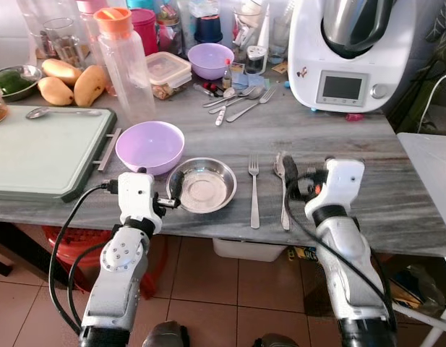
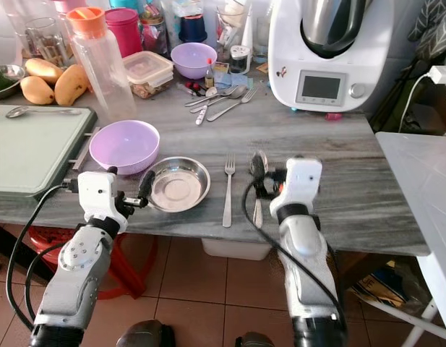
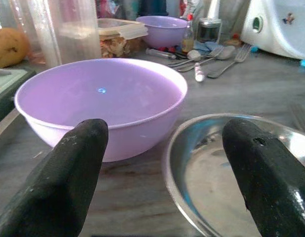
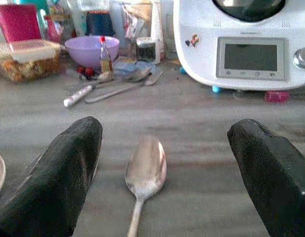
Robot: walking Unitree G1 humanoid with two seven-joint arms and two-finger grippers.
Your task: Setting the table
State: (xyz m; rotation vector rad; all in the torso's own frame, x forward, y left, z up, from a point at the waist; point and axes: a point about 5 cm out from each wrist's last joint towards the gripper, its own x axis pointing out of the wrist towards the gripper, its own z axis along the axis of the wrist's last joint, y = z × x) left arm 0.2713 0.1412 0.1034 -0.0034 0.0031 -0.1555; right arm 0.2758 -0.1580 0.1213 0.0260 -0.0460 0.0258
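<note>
Lower centre: right gripper (image 4: 162,163) spread wide astride spoon (image 4: 145,173); left gripper (image 3: 167,163) spread wide before purple bowl (image 3: 100,101), steel dish (image 3: 226,168).

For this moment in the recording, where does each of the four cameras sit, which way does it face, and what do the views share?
Left eye view: on the head, looking forward and down at the grey table; both silver arms show, left gripper by the steel bowl.
Right eye view: beside it, same scene slightly shifted; right gripper over the spoon.
Left wrist view: on the left wrist, along open fingers toward the purple bowl and steel bowl.
Right wrist view: on the right wrist, open fingers straddling the spoon, facing the white kitchen machine.
Shared: both wrist views show the back cutlery pile.
</note>
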